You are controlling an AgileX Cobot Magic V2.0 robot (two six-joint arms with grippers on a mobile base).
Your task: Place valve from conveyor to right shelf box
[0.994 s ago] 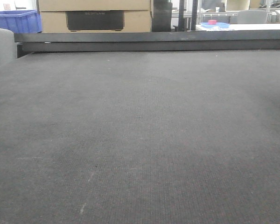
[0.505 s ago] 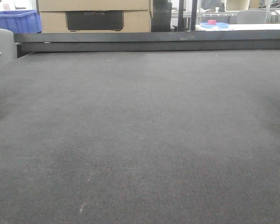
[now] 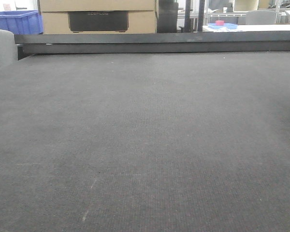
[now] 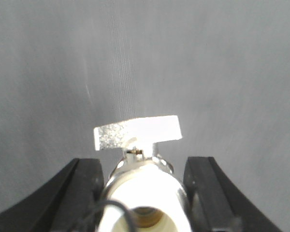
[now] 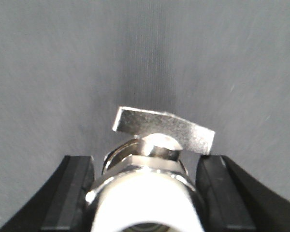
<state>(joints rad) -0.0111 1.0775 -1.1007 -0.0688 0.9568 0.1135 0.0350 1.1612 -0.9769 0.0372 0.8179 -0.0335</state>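
**Change of state.** Half a second ago the front view showed a dark part and a pale blur at its left edge. Both are now gone, and neither arm nor any valve shows in that view. Judgement: the left arm has moved out of that camera's field, which fits the start of a carry away from the conveyor [image 3: 145,145].

**Grippers and load.** The left gripper [image 4: 142,163] has its black fingers [image 4: 82,193] pressed against both sides of the left valve [image 4: 142,198], so it is closed on that valve. The right gripper [image 5: 144,162] clamps the right valve [image 5: 145,193] in the same way. Both valves hang over the belt. Whether they are clear of its surface cannot be read from the wrist views.

**Task position.** Pickup appears complete. The shelf box is not in any view, so transfer and release remain.

**Materials and shapes.**
- Valves: rounded bright metal bodies, glossy and reflective, each with an open port facing the camera. Each has a flat, matte silver bar handle; the left handle [image 4: 137,131] sits nearly level and the right handle [image 5: 164,129] is tilted.
- Fingers: black, matte and wedge-shaped.
- Belt: dark grey, flat, finely woven and faintly scuffed, ending at a dark far rail [image 3: 154,42].

Smooth, round metal may slip or rotate in the grip.
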